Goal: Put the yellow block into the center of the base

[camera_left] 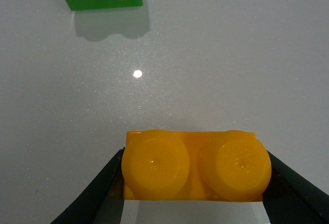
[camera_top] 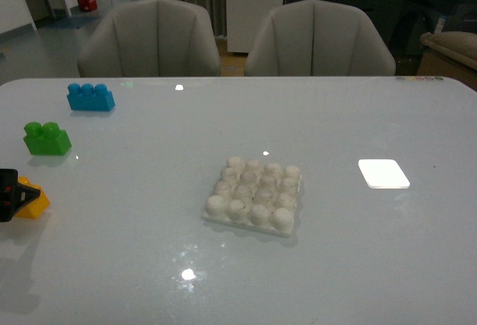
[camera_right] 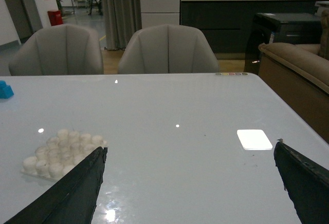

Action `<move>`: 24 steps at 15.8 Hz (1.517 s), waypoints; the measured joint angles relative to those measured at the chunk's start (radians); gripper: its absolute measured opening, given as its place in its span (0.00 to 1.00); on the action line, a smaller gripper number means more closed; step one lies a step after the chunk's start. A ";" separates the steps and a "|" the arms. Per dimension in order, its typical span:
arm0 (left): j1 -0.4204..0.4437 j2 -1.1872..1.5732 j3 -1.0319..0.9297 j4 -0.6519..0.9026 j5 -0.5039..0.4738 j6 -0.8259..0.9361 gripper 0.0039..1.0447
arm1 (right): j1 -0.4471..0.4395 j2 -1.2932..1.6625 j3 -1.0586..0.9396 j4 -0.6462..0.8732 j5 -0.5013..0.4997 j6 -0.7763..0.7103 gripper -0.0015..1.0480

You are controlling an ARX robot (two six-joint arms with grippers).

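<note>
Table (camera_top: pixel 373 265) carries the base (camera_top: pixel 253 198) at its middle. The yellow block (camera_left: pixel 193 165) is near-left, pinched at both short ends by the left gripper (camera_left: pixel 195 183), while the right gripper (camera_right: pixel 190 193) gapes wide, empty. Block looks light, rigid, slick; its ends grip best.

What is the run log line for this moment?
left gripper: shut on yellow block | right gripper: open, empty | base: studs bare | insertion: not yet done

Left jaws clamped, right jaws apart
</note>
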 joint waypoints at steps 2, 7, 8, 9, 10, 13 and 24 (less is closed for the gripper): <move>-0.026 -0.067 -0.044 0.015 0.000 -0.010 0.62 | 0.000 0.000 0.000 0.000 0.000 0.000 0.94; -0.153 -0.240 -0.183 0.026 -0.044 -0.063 0.62 | 0.000 0.000 0.000 0.000 0.000 0.000 0.94; -0.192 -0.276 -0.207 0.024 -0.061 -0.079 0.62 | 0.000 0.000 0.000 0.000 0.000 0.000 0.94; -0.259 -0.330 -0.226 0.010 -0.080 -0.097 0.62 | 0.000 0.000 0.000 0.000 0.000 0.000 0.94; -0.333 -0.370 -0.229 0.006 -0.105 -0.119 0.62 | 0.000 0.000 0.000 0.000 0.000 0.000 0.94; -0.564 -0.373 -0.197 -0.031 -0.195 -0.197 0.62 | 0.000 0.000 0.000 0.000 0.000 0.000 0.94; -0.819 0.026 0.224 -0.130 -0.415 -0.349 0.62 | 0.000 0.000 0.000 0.000 0.000 0.000 0.94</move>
